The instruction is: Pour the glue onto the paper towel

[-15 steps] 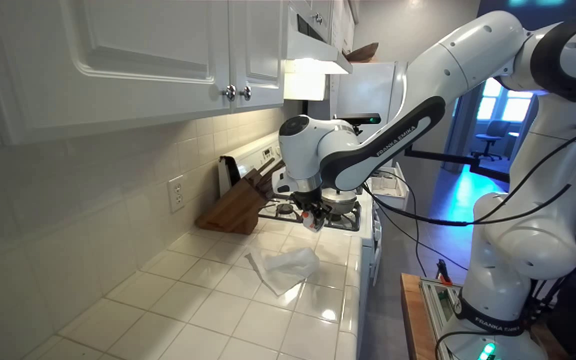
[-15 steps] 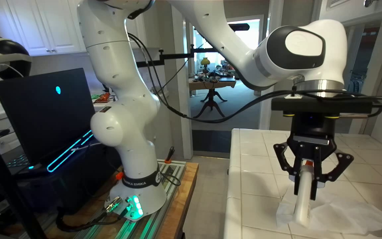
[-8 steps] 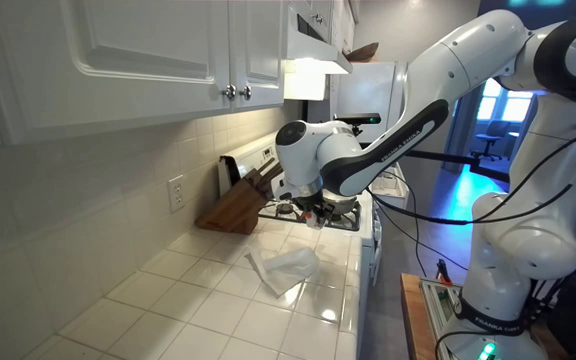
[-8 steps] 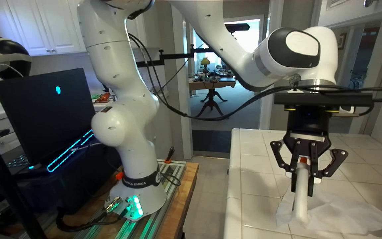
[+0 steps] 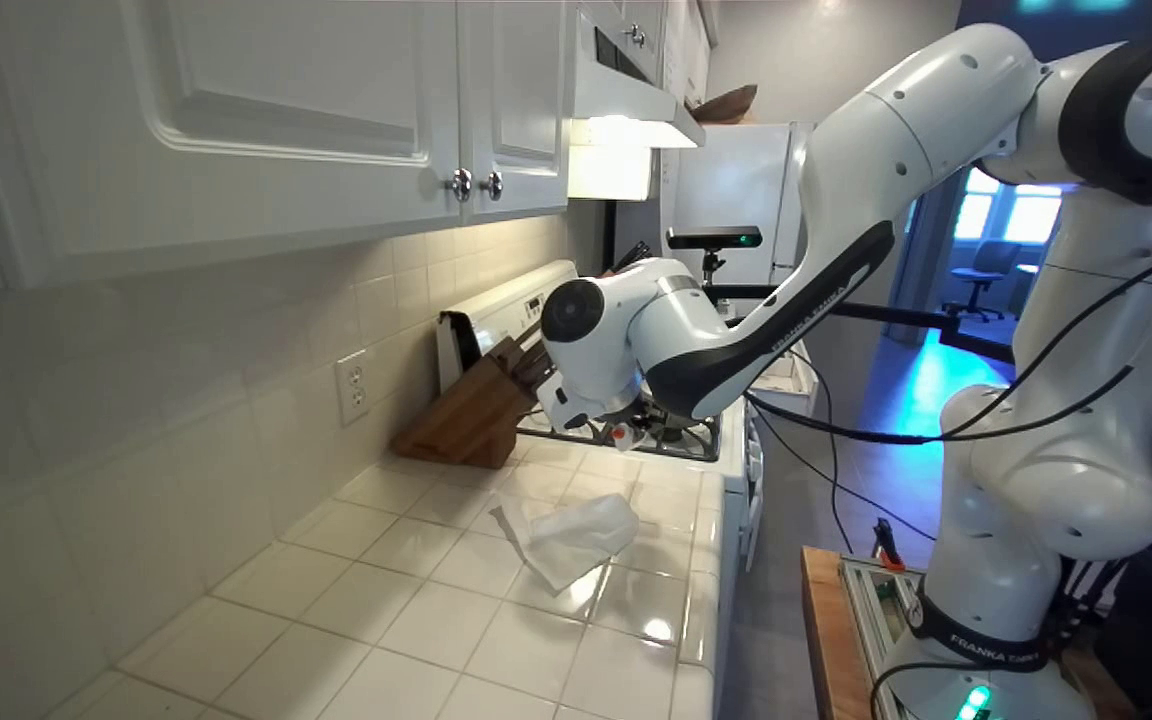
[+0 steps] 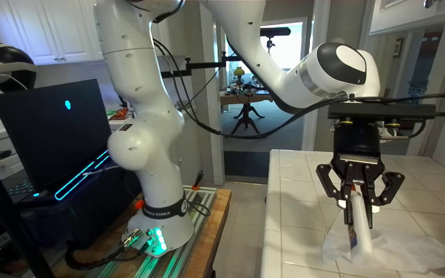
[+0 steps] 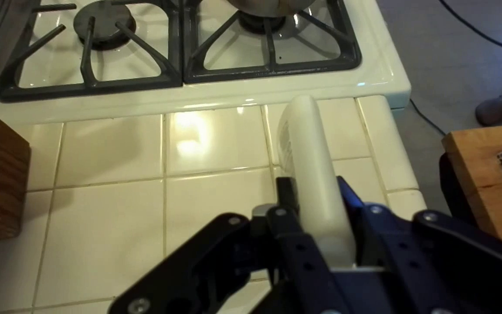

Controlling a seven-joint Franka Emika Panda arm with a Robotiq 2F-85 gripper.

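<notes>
The glue, a whitish bottle (image 6: 361,235) with an orange top, is between my gripper's fingers (image 6: 359,220) in an exterior view. Its orange end is near the palm and its broad white end points toward that camera, low. In the wrist view the white bottle (image 7: 314,165) lies between the black fingertips (image 7: 316,188), and its top is hidden. In an exterior view only the orange tip of the glue (image 5: 622,434) shows clearly under the wrist. The paper towel (image 5: 576,540) (image 6: 408,249) lies rumpled on the tiles; it also shows behind the bottle. The wrist view does not show it.
A wooden knife block (image 5: 471,410) stands by the backsplash. The gas stove (image 7: 177,83) with a pot (image 7: 273,5) adjoins the tiled counter (image 5: 436,620). Upper cabinets (image 5: 306,120) hang above. A cable (image 6: 257,136) runs loosely along the arm.
My wrist has tilted, with the bottle still in the gripper. The bottle has swung so that its labelled side shows more and its broad end sits slightly further right. The towel has not moved.
</notes>
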